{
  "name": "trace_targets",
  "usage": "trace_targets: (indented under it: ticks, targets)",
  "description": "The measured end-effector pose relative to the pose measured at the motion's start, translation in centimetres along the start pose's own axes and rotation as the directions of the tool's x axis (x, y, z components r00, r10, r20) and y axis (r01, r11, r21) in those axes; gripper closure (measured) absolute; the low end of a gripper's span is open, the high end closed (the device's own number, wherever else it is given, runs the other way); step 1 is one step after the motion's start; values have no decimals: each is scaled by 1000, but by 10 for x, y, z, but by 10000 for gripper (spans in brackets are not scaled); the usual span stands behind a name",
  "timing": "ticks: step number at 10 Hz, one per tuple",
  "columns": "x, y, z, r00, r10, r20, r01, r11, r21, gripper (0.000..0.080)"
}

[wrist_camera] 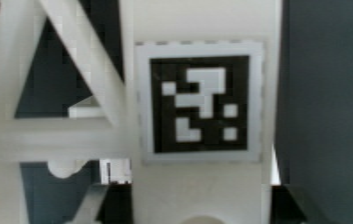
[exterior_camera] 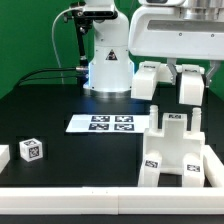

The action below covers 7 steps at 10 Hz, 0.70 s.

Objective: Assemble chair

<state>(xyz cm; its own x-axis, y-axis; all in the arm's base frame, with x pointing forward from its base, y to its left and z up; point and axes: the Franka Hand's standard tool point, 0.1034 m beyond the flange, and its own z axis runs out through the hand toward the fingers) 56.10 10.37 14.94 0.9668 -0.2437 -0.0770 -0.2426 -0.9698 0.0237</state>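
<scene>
The chair (exterior_camera: 172,148), a stepped white block partly joined, stands nearest at about 4 o'clock in the exterior view, just beside the marker board (exterior_camera: 101,124) at centre. A loose tagged cube (exterior_camera: 32,150) lies at 8 o'clock, well apart. The gripper (exterior_camera: 169,98) hangs above the chair at 2 o'clock, fingers partly closed, pinching a white chair piece. The wrist view shows a chair tag (wrist_camera: 199,100) close up

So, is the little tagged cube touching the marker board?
Apart. The exterior view shows the cube lying toward that view's left of the marker board, with a plain strip of bare black table between them.
</scene>
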Motion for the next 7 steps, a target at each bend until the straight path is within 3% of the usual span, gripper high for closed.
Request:
trace_targets:
  ticks: [4,7]
  targets:
    - [1,-12,22,999,18,-45,-17,1000,10,515]
    - [4,-12,24,998,18,-52,-17,1000,9,515]
